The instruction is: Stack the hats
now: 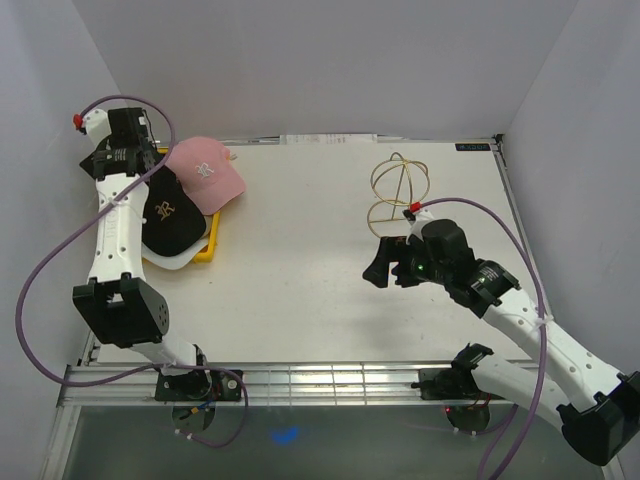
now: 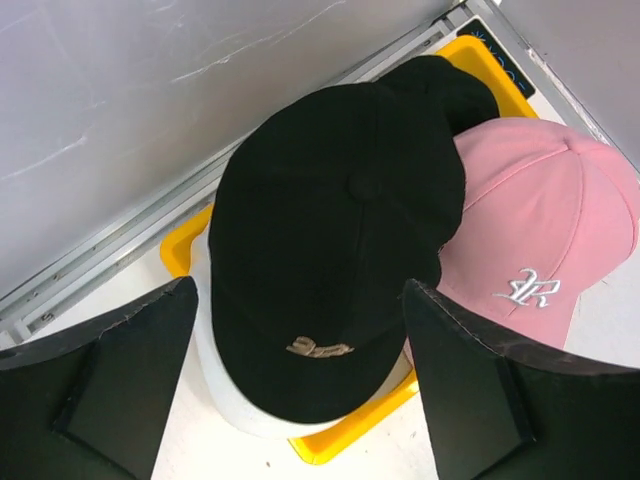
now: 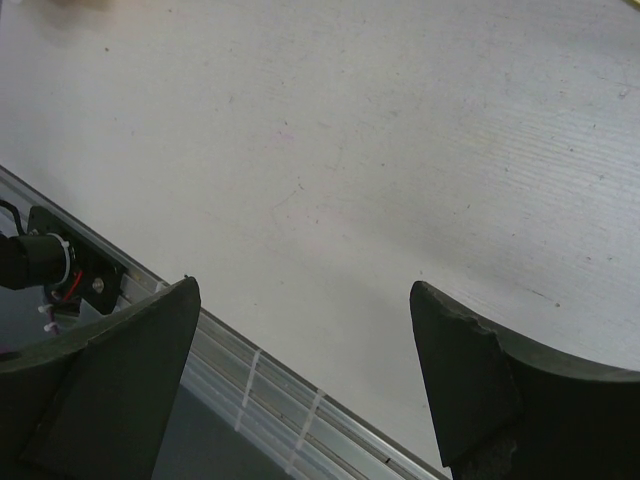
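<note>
The black cap lay on the yellow tray, crown up, its long axis running from the tray's far end to its near end, logo and brim facing the near end; under it a white cap showed only as a pale rim past that same end; the pink cap sat at the tray's far right corner, touching the black one, its brim angled off to the tray's right; the left gripper hovered over the black cap, jaws spread wide, holding nothing; the right gripper hung well to the tray's right over the bare table, near a gold wire stand, jaws likewise wide and empty.
</note>
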Robot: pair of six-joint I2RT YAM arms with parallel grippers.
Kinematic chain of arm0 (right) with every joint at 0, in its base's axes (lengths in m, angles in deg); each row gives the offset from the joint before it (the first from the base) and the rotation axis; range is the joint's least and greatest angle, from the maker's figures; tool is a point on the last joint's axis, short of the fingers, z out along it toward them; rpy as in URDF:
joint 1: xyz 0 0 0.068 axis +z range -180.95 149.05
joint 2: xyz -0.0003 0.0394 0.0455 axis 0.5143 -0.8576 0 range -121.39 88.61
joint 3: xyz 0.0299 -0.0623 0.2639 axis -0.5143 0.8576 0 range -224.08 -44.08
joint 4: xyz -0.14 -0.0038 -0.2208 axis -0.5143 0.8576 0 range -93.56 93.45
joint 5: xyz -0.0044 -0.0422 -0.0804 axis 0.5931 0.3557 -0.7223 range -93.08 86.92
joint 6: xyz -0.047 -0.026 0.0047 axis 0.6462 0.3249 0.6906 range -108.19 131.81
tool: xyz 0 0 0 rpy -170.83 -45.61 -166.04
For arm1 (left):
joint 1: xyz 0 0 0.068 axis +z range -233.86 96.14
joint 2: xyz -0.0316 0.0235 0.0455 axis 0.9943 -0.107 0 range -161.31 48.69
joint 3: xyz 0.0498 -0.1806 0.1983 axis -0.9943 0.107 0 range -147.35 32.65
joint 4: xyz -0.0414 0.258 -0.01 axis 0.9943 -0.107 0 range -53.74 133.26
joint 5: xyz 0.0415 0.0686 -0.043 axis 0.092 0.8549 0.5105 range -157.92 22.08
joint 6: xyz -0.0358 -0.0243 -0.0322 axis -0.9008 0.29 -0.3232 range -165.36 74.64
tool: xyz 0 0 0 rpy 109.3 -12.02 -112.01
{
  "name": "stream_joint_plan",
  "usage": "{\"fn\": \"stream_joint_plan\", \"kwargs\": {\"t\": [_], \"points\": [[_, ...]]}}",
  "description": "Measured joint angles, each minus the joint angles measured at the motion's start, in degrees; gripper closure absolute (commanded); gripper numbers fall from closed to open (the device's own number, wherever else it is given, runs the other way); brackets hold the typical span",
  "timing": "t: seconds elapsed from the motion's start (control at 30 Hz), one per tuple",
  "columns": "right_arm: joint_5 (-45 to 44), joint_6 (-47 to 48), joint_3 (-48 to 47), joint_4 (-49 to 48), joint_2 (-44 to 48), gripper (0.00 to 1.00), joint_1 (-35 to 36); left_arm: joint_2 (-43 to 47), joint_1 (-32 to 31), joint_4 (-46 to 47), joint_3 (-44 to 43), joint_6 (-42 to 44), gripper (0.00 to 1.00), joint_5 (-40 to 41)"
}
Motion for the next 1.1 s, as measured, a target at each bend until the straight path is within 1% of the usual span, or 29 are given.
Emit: {"fn": "stream_joint_plan", "kwargs": {"t": [0.17,0.37,0.47,0.57,0.6,0.7,0.73,0.8,0.83,0.9,0.93,1.03,1.07,1.1], "points": [[0.09,0.07,-0.07,-0.02,-1.07,0.09,0.0,-5.53,0.61,0.72,-4.07,2.05,0.06,-2.64],[0.04,0.31,-0.42,-0.07,-1.66,0.09,0.0,-9.99,0.94,0.42,-4.83,2.89,0.09,-6.1],[-0.22,0.35,-0.42,-0.04,-1.49,0.09,0.0,-11.04,0.94,-0.15,-4.83,2.89,0.12,-6.34],[-0.59,0.37,-0.26,-0.11,-0.42,0.09,0.0,-11.34,0.92,-0.42,-4.83,3.13,0.19,-5.88],[-0.63,0.39,-0.15,-0.11,0.09,0.09,0.0,-11.34,0.92,-0.48,-4.83,3.19,0.23,-5.62],[-1.07,0.42,0.13,-0.11,1.18,0.1,0.0,-11.34,0.92,-0.81,-4.83,3.34,0.33,-4.68],[-1.27,0.44,0.2,-0.13,1.38,0.1,0.0,-11.34,0.94,-0.92,-4.83,3.34,0.44,-4.5],[-1.68,0.44,0.46,-0.31,1.66,0.1,0.0,-11.34,0.94,-1.09,-4.83,3.21,0.56,-4.24],[-1.79,0.44,0.61,-0.28,1.68,0.1,0.0,-11.34,0.92,-1.25,-4.83,3.28,0.66,-4.13],[-1.92,0.46,0.87,-0.28,1.68,0.1,0.0,-11.34,0.92,-1.38,-4.83,3.39,0.74,-4.09],[-1.92,0.44,0.87,-0.26,1.68,0.1,0.0,-11.34,0.92,-1.42,-4.83,3.37,0.82,-4.09],[-1.9,0.46,0.87,-0.35,1.68,0.1,0.0,-11.34,0.92,-1.49,-4.83,3.37,0.92,-4.15],[-1.9,0.46,0.9,-0.37,1.68,0.1,0.0,-11.34,0.92,-1.49,-4.83,3.41,0.98,-4.17],[-1.92,0.44,0.9,-0.37,1.7,0.1,0.0,-11.34,0.92,-1.51,-4.83,3.41,1.0,-4.22]]}}
